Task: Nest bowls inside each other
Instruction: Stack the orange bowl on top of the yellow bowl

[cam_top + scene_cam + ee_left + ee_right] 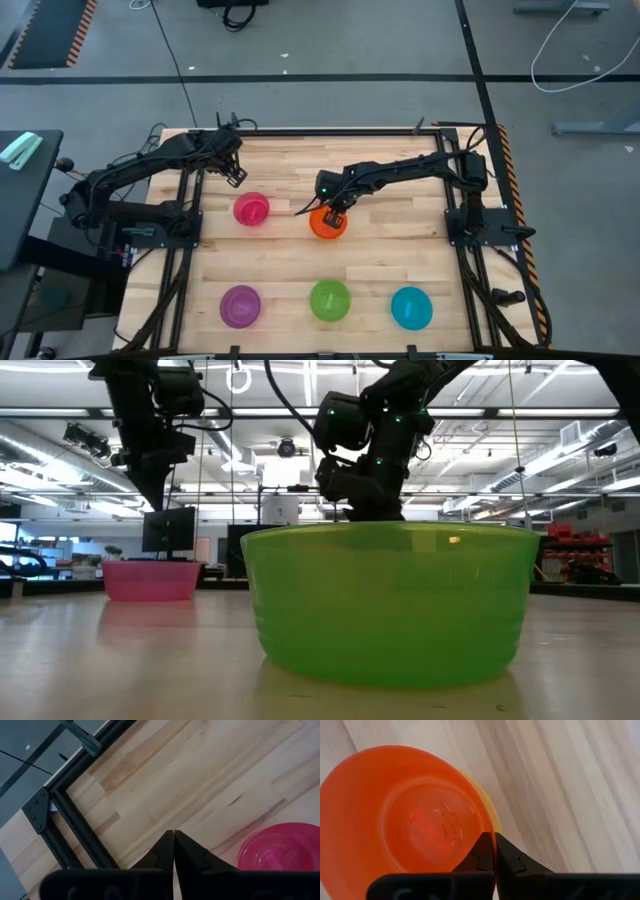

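The orange bowl (328, 222) sits mid-table, and my right gripper (336, 211) is shut on its rim. In the right wrist view a thin yellow edge (491, 811) peeks out from under the orange bowl (405, 820); the yellow bowl seems to lie beneath it. The pink bowl (251, 209) stands upright to its left. My left gripper (235, 177) hovers shut beyond the pink bowl (282, 847), touching nothing. The purple (240, 306), green (329, 300) and blue (411, 308) bowls stand in a row along the near edge. My right gripper pinches the orange bowl's rim (489, 831) on the far side, one finger inside the bowl and one outside. The fingers come from above, slanting down. The bowl stays upright; whether it is lifted or rests in the yellow bowl, I cannot tell.
Black frame rails (190, 215) run along the table's left and right sides. In the low view the green bowl (390, 605) fills the foreground and hides the orange bowl. Bare wood lies between the far pair of bowls and the near row.
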You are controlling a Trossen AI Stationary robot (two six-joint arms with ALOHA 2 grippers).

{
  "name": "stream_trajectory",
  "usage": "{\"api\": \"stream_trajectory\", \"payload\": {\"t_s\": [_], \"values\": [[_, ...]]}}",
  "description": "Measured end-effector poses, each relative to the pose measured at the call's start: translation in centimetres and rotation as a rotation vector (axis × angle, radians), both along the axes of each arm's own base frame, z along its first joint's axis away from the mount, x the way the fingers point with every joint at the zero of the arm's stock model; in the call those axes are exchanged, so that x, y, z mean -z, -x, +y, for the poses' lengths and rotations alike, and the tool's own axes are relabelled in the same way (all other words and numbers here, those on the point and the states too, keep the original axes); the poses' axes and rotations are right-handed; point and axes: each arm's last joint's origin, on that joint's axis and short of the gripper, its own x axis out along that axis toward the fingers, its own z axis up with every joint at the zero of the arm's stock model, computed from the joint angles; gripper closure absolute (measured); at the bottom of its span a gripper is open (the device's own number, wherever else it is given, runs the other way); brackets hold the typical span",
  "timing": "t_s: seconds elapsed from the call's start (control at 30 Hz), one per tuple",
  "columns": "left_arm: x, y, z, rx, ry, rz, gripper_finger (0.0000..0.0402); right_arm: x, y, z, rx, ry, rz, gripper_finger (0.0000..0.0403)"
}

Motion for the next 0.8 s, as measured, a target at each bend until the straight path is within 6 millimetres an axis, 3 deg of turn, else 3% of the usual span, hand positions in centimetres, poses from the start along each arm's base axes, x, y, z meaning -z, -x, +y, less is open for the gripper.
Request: {"api": "stream_trajectory", "payload": {"t_s": [0.17, 0.6, 0.8], "values": [[0.01, 0.01, -0.01, -0.004, 0.001, -0.001, 0.0392, 0.09, 0.81, 0.08, 0.001, -0.010, 0.080, 0.0403], [0.01, 0.01, -0.01, -0.015, 0.003, -0.007, 0.0374, 0.23, 0.91, 0.13, -0.020, -0.021, 0.096, 0.0402], [0.01, 0.01, -0.01, -0.015, 0.004, -0.007, 0.0389, 0.23, 0.91, 0.15, -0.020, -0.023, 0.096, 0.0375]]}}
